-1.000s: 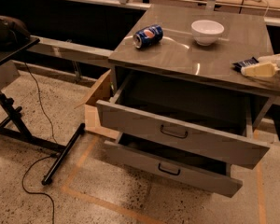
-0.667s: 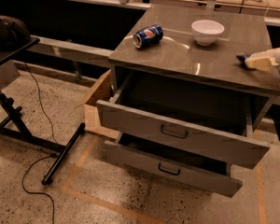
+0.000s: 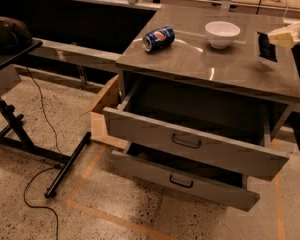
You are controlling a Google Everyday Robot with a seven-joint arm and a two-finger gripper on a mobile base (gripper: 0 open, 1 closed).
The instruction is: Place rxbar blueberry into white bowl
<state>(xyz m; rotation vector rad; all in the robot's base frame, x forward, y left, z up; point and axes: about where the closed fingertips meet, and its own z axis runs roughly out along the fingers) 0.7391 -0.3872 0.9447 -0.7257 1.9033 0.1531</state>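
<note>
The rxbar blueberry (image 3: 266,47), a flat dark navy bar, hangs above the grey cabinet top (image 3: 210,66) near its right edge. The white bowl (image 3: 222,33) stands upright on the same top, to the left of the bar and a little farther back. My gripper (image 3: 282,36), cream-coloured, comes in from the right edge of the camera view and is shut on the bar. Most of the arm is out of view. It holds the bar clear of the top.
A blue Pepsi can (image 3: 158,38) lies on its side at the top's left. Two drawers (image 3: 190,141) below stand pulled open. A cardboard box (image 3: 104,115) sits left of the cabinet. A black stand (image 3: 20,129) and its cable are on the floor at left.
My gripper has risen above the cabinet top near its right edge. The dark bar now hangs from it.
</note>
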